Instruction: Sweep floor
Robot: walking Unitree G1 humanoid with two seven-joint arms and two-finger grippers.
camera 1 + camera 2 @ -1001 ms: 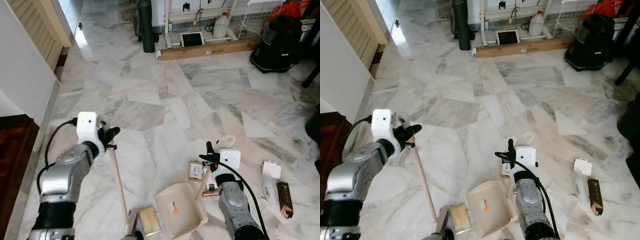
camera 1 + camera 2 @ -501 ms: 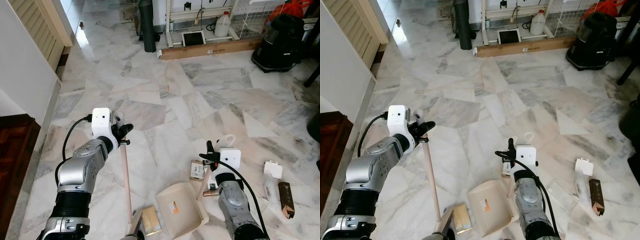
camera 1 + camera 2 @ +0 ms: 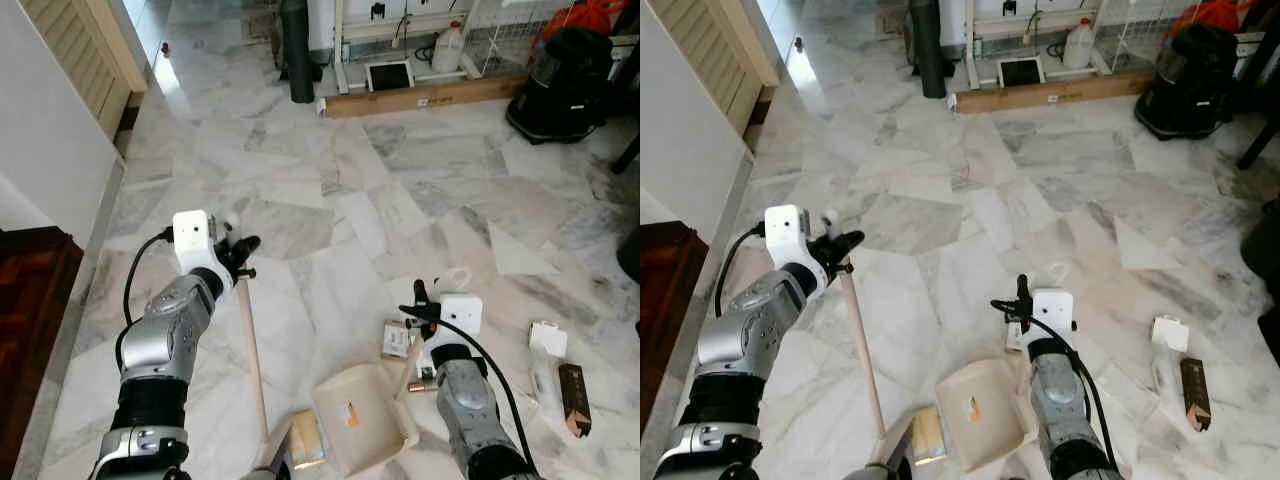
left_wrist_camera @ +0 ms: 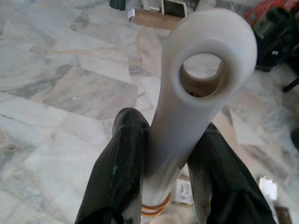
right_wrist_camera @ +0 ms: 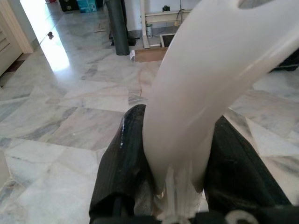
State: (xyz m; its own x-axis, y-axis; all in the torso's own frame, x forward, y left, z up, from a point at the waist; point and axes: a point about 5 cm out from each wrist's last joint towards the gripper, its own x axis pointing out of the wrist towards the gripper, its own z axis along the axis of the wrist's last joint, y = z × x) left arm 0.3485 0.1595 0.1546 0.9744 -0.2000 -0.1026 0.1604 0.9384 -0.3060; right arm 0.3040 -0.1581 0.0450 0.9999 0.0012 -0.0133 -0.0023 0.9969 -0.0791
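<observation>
My left gripper [image 3: 240, 258] is shut on the top of a cream broom handle [image 3: 250, 340], which slants down to the broom head [image 3: 268, 462] at the bottom edge. In the left wrist view the handle's hanging hole [image 4: 202, 70] pokes out between the black fingers [image 4: 119, 163]. My right gripper [image 3: 420, 314] is shut on the white handle [image 5: 191, 93] of a cream dustpan [image 3: 360, 420], whose tray rests tilted on the marble floor. A yellowish box [image 3: 305, 440] lies between the broom head and the pan's mouth.
A small packet [image 3: 397, 340], a white box [image 3: 546, 338], a clear wrapper [image 3: 540, 375] and a brown box [image 3: 573, 386] lie on the floor to the right. A black vacuum [image 3: 565, 85], wooden plank [image 3: 420, 98], jug [image 3: 450, 48] and dark post [image 3: 295, 50] stand far back. A white wall [image 3: 40, 170] runs along the left.
My left arm swung the broom handle's top to the right, setting the stick more upright. The dustpan and the yellowish box have stayed where they were.
</observation>
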